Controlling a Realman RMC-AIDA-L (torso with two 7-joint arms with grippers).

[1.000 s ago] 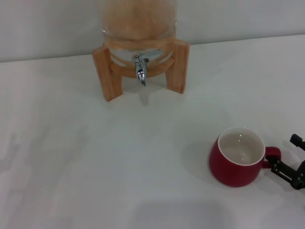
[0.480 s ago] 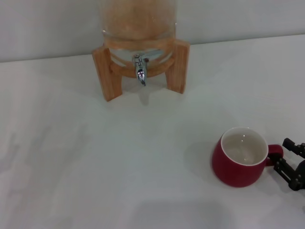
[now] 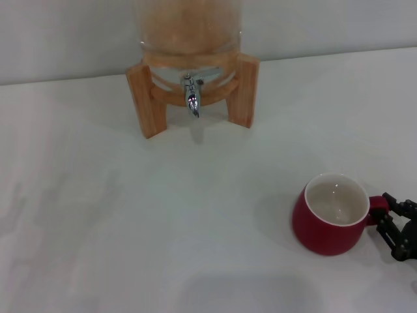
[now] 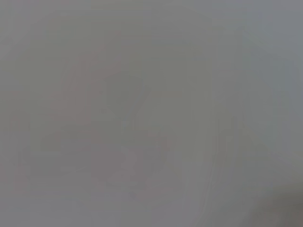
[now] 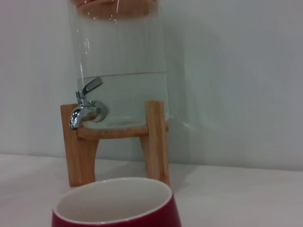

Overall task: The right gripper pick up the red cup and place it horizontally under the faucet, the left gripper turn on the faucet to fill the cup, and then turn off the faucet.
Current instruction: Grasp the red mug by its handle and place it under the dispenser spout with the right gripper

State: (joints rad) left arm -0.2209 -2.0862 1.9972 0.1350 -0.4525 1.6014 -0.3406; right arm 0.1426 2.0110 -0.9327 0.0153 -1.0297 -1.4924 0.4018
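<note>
Right gripper (image 3: 395, 225), lower right of the head view, is closing its fingers around the red cup (image 3: 330, 222) handle for a lift toward the faucet (image 3: 191, 98), well apart at upper centre.

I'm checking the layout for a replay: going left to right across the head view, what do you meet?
Wooden stand → faucet → red cup → right gripper at the cup's handle.

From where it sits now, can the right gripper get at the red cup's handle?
Probably yes. The right gripper sits right at the handle of the red cup, on the side away from the faucet, with nothing between them on the table.
</note>
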